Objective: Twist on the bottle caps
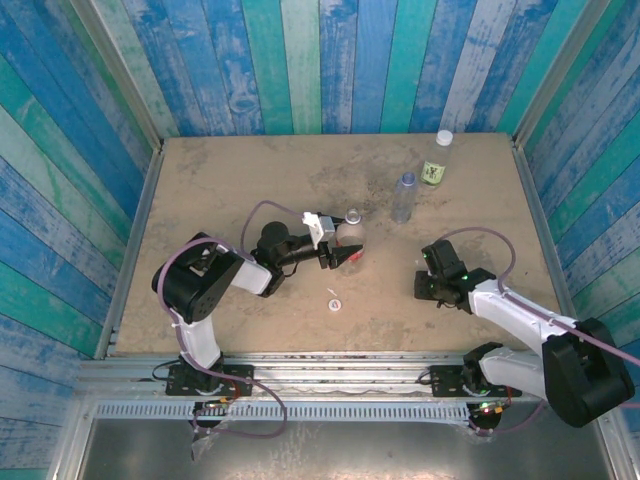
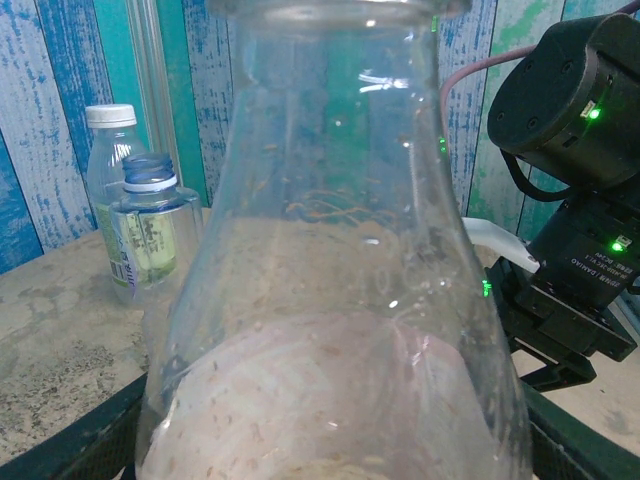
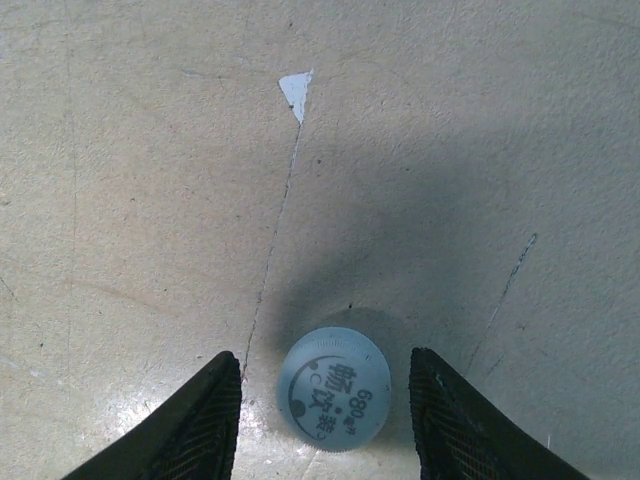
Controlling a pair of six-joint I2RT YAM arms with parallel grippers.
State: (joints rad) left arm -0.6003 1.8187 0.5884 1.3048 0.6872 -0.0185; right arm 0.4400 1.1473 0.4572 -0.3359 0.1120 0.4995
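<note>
Counter [image 1: 220, 190]: sandy, worn surface.

Left pincer [image 1: 342, 256]: partly open, both fingers pressed against the lower sides of the red-labelled bottle [image 2: 330, 300]. It grips this bottle upright near the counter's centre, neck uncapped.

Far right: the green-yellow-labelled bottle [image 1: 436, 168] stands with a white cap [image 1: 444, 137] fitted. The plain bluish bottle [image 1: 404, 197] stands just beside it, uncapped.

Right pincer [image 3: 322, 356]: open, jaws astride a pale cap [image 3: 333, 390] lying on the counter. There is a gap on either side and no contact.

A second cap [image 1: 333, 304] lies loose, near centre.

White fleck [image 3: 295, 92]: beyond the straddled cap.
</note>
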